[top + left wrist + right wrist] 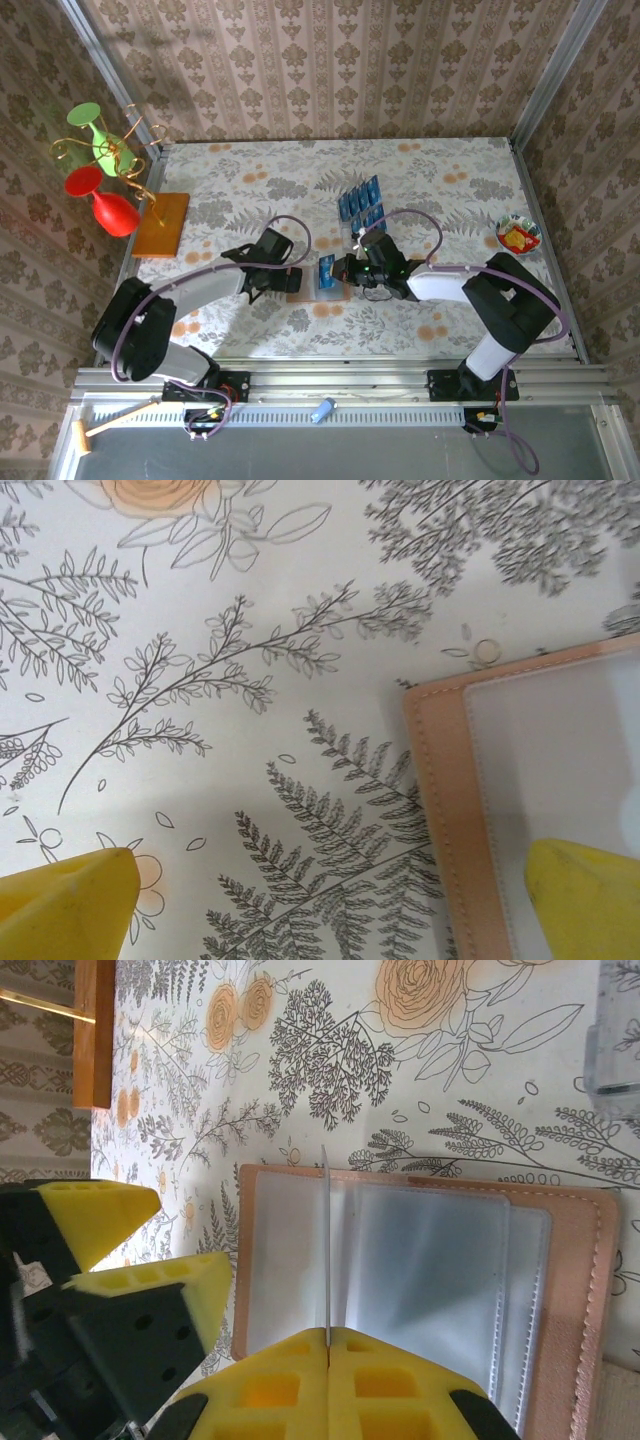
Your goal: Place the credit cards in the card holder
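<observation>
1. Top external view: the two grippers face each other at mid-frame with a gap between them, where much of the open card holder (300, 288) shows.
2. Left wrist view cuts the holder off at the right edge, showing one stitched corner.
3. Right wrist view shows the held credit card (326, 1250) edge-on as a thin line, its face unreadable.
4. Spare credit cards (362, 205) stand in rows above centre. An orange-brown board (162, 224) sits at left and a small dish (519, 236) at right.
5. Left jaws gape wide and grip nothing, one yellow finger (590, 900) over the holder's pocket. Right jaws pinch the blue card upright over the holder.
6. The holder lies open flat on the floral counter (420, 170), with cloudy clear pockets and a tan stitched border.
</observation>
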You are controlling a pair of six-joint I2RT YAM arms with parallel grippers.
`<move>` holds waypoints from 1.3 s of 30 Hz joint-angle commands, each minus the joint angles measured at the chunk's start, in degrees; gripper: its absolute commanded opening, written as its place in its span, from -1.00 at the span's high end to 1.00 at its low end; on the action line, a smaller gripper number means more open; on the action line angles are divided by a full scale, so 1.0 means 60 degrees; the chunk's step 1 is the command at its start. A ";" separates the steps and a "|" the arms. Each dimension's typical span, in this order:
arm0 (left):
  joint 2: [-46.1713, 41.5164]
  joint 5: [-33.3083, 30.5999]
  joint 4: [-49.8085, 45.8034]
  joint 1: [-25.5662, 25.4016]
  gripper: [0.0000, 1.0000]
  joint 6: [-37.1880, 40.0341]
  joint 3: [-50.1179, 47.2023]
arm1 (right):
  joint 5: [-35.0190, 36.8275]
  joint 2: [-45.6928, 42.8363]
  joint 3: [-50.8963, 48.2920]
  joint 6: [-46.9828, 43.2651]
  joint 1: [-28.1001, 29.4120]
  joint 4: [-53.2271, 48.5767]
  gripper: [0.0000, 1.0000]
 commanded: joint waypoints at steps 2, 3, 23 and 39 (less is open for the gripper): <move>-0.0289 -0.0052 -0.0365 -0.0262 -1.00 -0.0176 0.0132 | -0.0075 0.0219 0.0227 0.0007 0.0079 0.0248 1.00; -0.0275 -0.0028 -0.0311 -0.0312 -1.00 -0.0241 0.0088 | -0.0077 0.0252 0.0234 -0.0007 0.0079 0.0249 1.00; 0.0322 -0.0433 0.0316 -0.0457 -1.00 -0.1006 -0.0700 | -0.0099 0.0504 -0.0113 -0.0070 0.0054 0.0493 1.00; 0.0356 -0.0500 0.0364 -0.0461 -1.00 -0.1151 -0.0876 | -0.0205 0.0588 -0.0630 0.0081 -0.0261 0.0913 1.00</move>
